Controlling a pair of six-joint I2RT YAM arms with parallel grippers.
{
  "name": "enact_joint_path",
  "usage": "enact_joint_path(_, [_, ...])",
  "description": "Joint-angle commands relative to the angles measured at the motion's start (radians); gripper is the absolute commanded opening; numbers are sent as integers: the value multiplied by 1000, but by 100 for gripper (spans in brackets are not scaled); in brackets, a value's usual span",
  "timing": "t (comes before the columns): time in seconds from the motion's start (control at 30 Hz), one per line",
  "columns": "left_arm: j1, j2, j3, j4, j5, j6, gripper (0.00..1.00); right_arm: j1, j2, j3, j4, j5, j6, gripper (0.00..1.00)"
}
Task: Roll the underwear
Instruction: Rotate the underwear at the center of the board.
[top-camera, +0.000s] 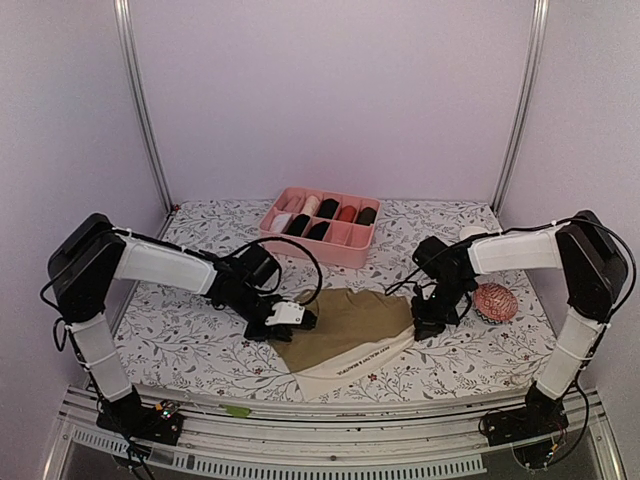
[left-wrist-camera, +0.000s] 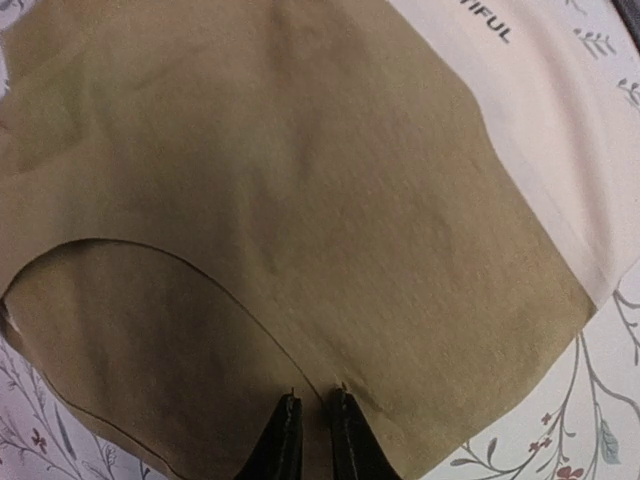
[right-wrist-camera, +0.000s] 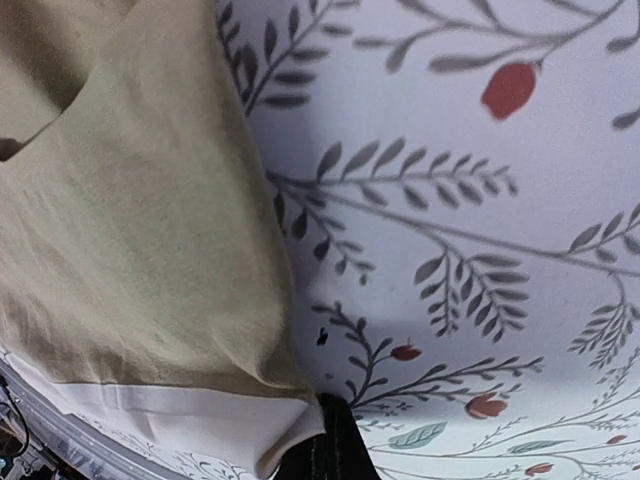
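Top external view: the olive-brown underwear (top-camera: 350, 335) lies spread flat on the table (top-camera: 180, 350), near the middle of its near edge, with the cream waistband (top-camera: 352, 366) toward that edge. The left gripper (top-camera: 298, 318) sits on the cloth's left side, jaws narrow and, it seems, nipping a fold by the leg hem. The right gripper (top-camera: 430, 322) is closed tight at the waistband's right corner; whether cloth is caught there I cannot tell. A pink box (top-camera: 335, 252) stands toward the far edge, and a patterned ball (top-camera: 495, 301) lies near the right edge.
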Motion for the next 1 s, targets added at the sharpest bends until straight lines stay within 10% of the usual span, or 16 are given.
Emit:
enact_joint_path(0.0, [-48,-21,-90,-54,-69,74,11,-20,113,89,-13,87,-96,0])
enact_joint_path(0.43, [-189,-267,-84,-371,399,-120,8,-17,288,368,-59,44,-333,0])
enact_joint_path(0.97, [121,119,266,3,25,-337,15,-30,380,474,-71,189,-398,0])
